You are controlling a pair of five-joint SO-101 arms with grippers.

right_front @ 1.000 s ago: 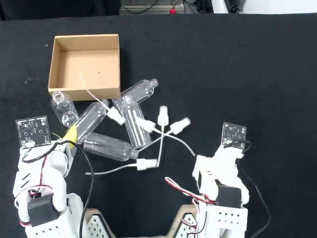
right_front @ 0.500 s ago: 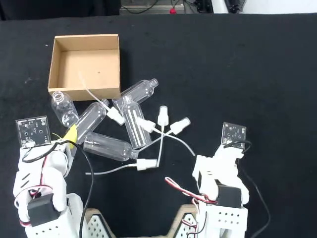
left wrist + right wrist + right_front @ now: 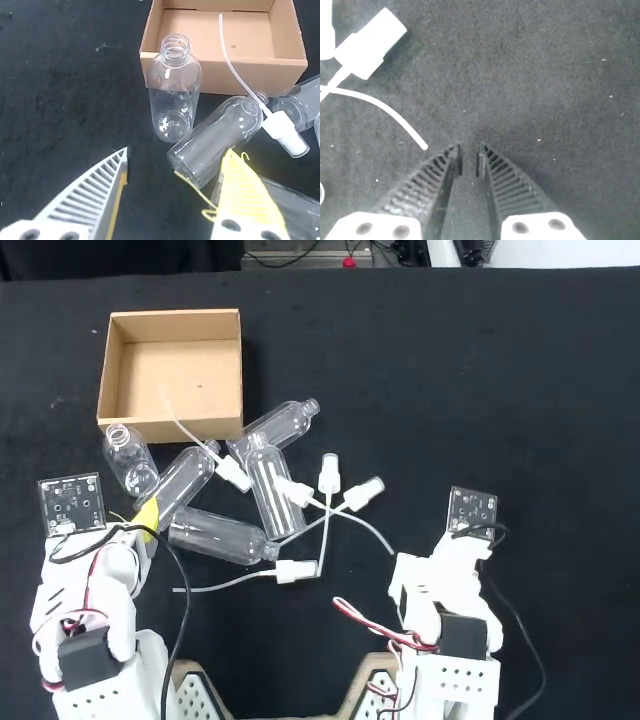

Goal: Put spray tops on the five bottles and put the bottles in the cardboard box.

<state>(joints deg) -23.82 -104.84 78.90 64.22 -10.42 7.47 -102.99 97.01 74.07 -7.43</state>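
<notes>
The open cardboard box [image 3: 170, 427] stands at the far left and holds nothing but a thin tube end. In front of it one clear bottle [image 3: 128, 458] stands upright without a top. Several more clear bottles lie on their sides in a heap [image 3: 215, 535], [image 3: 272, 485], [image 3: 280, 423], [image 3: 185, 483]. White spray tops with long tubes lie among and beside them [image 3: 232, 472], [image 3: 329, 472], [image 3: 365, 492], [image 3: 295, 570]. My left gripper [image 3: 177, 152] is open, well above the cloth, just short of the upright bottle [image 3: 175, 95] and a lying bottle [image 3: 215, 135]. My right gripper [image 3: 468, 146] is shut and holds nothing, close to a loose spray top [image 3: 370, 42].
The black cloth covers the whole table [image 3: 480, 380]. The box's front wall [image 3: 220, 72] rises right behind the upright bottle. The tubes of the spray tops cross each other near the table's middle [image 3: 325, 520]. Both arm bases stand at the near edge.
The left arm has shifted very slightly. The bottles, spray tops and right arm have not moved.
</notes>
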